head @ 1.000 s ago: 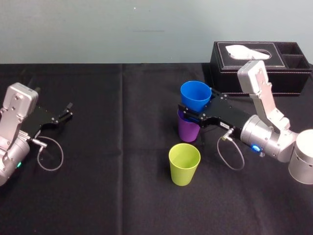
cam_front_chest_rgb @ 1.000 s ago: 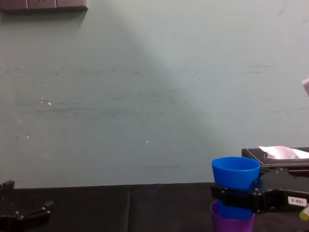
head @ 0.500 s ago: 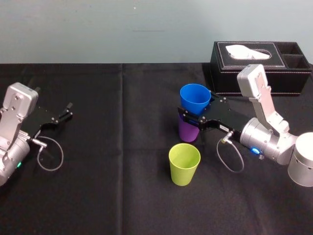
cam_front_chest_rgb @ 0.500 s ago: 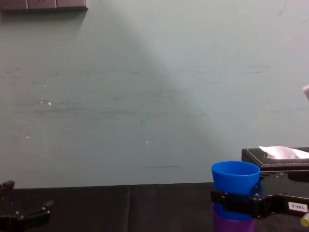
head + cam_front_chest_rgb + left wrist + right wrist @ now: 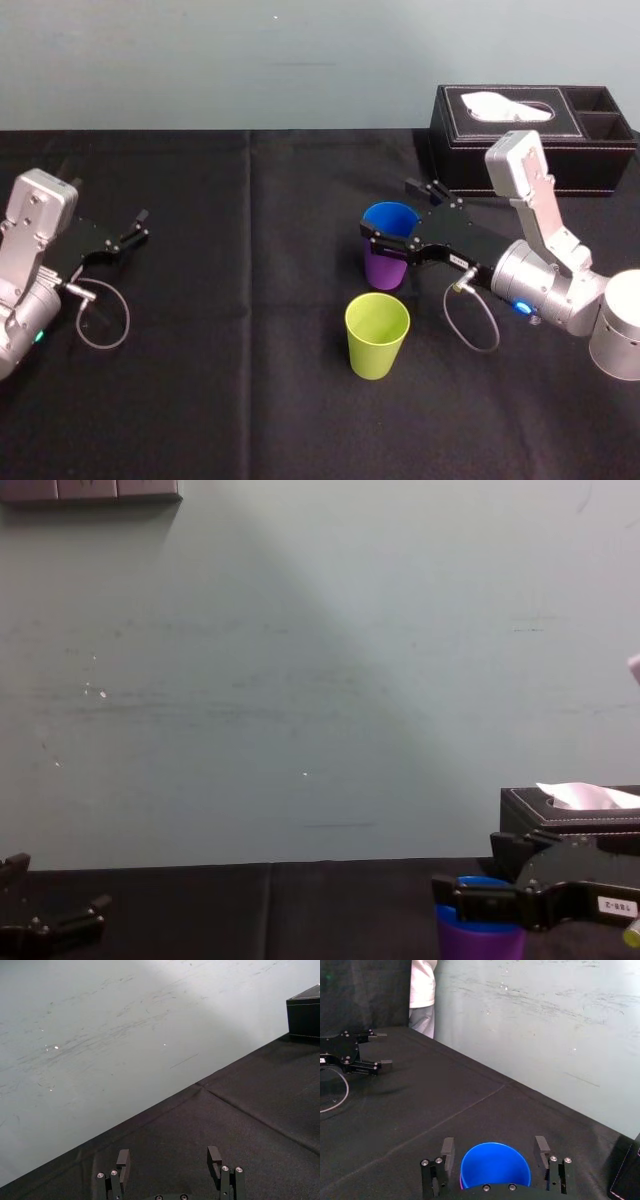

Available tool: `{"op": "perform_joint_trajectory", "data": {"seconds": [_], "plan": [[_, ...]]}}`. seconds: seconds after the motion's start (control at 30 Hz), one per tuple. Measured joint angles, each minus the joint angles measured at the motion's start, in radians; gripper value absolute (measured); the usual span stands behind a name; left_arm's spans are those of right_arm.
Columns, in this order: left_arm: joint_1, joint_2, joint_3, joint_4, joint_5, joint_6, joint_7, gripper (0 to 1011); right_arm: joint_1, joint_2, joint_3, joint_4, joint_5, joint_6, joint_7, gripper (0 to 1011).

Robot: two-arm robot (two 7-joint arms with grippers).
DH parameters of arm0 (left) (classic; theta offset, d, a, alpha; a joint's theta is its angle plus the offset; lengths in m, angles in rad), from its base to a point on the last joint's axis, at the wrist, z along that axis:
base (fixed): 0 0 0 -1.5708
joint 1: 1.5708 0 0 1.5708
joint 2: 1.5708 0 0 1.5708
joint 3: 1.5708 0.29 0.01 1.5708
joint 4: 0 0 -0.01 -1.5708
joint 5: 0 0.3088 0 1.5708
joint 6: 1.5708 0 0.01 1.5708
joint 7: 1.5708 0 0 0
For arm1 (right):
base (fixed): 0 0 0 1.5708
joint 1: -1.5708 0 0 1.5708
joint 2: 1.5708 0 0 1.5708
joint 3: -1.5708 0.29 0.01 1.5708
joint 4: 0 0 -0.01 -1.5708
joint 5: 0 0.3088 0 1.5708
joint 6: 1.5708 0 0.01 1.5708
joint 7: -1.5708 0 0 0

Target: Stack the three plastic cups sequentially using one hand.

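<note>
A blue cup (image 5: 390, 218) sits nested inside a purple cup (image 5: 383, 268) at the table's centre right; its rim (image 5: 480, 888) stands just above the purple cup (image 5: 480, 942). My right gripper (image 5: 390, 212) is open around the blue cup (image 5: 495, 1167), with a fingertip (image 5: 447, 1146) on each side and small gaps to the rim. The yellow-green cup (image 5: 377, 335) stands upright alone, just in front of the nested pair. My left gripper (image 5: 142, 226) rests open and empty at the far left of the table.
A black tissue box (image 5: 530, 135) stands at the back right, behind my right arm. A black cloth (image 5: 250, 380) covers the table. A looped cable (image 5: 470, 320) hangs from the right wrist, close to the yellow-green cup.
The blue cup has dropped from above the purple cup down into it. My right gripper has let it go and spread its fingers. The left arm has not moved.
</note>
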Motion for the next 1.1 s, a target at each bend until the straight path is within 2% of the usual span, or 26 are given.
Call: {"op": "perform_joint_trajectory", "data": {"seconds": [0.5,0.6,0.67,0.8,0.87,1.0,1.1], "plan": [[0.0,0.0,0.0,0.0,0.0,0.0,0.0,1011,0.0,0.0,0.0,-0.003,0.0,0.003,-0.002,1003],[0.0,0.0,0.0,0.0,0.0,0.0,0.0,1011,-0.01,0.009,0.008,-0.035,0.0,0.016,-0.013,1003],[0.0,0.0,0.0,0.0,0.0,0.0,0.0,1011,-0.044,0.029,0.031,-0.089,0.021,0.027,-0.014,1002],[0.0,0.0,0.0,0.0,0.0,0.0,0.0,1011,-0.1,0.063,0.066,-0.148,0.071,0.03,0.005,1003],[0.0,0.0,0.0,0.0,0.0,0.0,0.0,1011,-0.145,0.093,0.09,-0.186,0.114,0.028,0.026,1003],[0.0,0.0,0.0,0.0,0.0,0.0,0.0,1011,-0.233,0.161,0.131,-0.241,0.184,-0.005,0.08,1003],[0.0,0.0,0.0,0.0,0.0,0.0,0.0,1011,-0.274,0.197,0.146,-0.256,0.211,-0.03,0.112,1003]]}}
